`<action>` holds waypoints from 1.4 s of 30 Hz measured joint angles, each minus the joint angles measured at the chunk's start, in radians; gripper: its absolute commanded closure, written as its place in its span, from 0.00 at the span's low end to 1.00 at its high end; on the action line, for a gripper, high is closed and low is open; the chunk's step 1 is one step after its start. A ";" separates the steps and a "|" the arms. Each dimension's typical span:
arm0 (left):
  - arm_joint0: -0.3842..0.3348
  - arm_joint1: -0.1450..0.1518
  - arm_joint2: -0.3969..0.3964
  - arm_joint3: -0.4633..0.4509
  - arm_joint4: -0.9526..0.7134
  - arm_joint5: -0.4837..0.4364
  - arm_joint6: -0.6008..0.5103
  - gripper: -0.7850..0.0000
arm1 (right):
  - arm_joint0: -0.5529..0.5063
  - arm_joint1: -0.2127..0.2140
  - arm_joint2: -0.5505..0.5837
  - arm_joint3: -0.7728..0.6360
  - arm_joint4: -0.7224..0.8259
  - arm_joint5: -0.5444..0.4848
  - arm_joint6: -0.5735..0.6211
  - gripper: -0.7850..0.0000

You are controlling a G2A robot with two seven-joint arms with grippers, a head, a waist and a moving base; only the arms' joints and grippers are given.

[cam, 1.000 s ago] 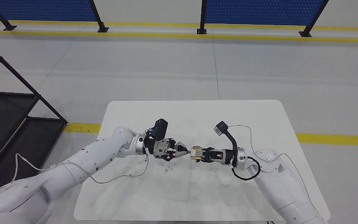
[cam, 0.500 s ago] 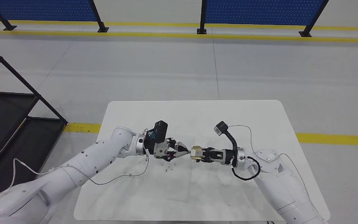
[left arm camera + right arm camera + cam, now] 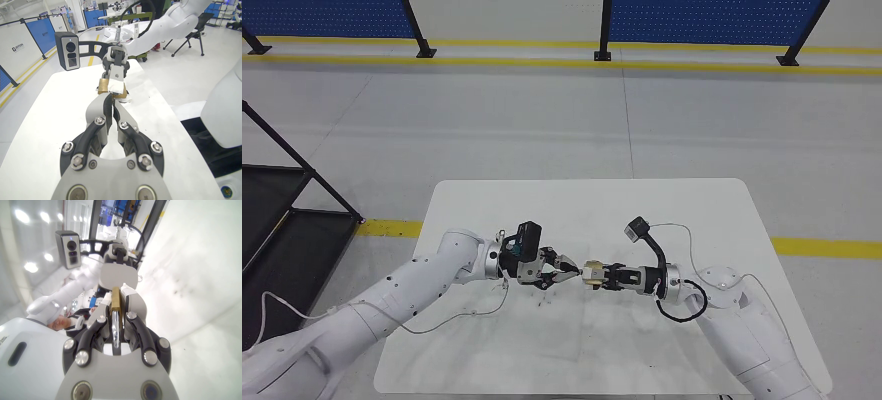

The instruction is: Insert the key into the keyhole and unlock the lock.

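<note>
We are at the key-in-the-hole step: our right pincer squeezes the brass lock above the middle of the counter, and our left pincer, pinched shut on what we think is the hidden key, touches it and is already turning, so next probably needs to turn further.

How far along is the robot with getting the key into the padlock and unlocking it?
Done: the right gripper clamps the brass padlock, and the left gripper pinches the key. In hand: the key is in the padlock's keyhole and being turned; insertion depth is hidden. Left: finishing the turn and freeing the shackle.
</note>
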 measured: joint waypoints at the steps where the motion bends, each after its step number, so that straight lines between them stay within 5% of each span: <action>1: 0.004 0.000 -0.005 -0.002 0.009 0.003 0.004 1.00 | 0.000 0.000 0.000 0.000 0.000 0.000 0.000 1.00; 42: 0.097 -0.008 -0.135 -0.057 0.212 0.074 0.063 1.00 | 0.000 0.000 0.000 0.000 0.000 0.000 0.000 1.00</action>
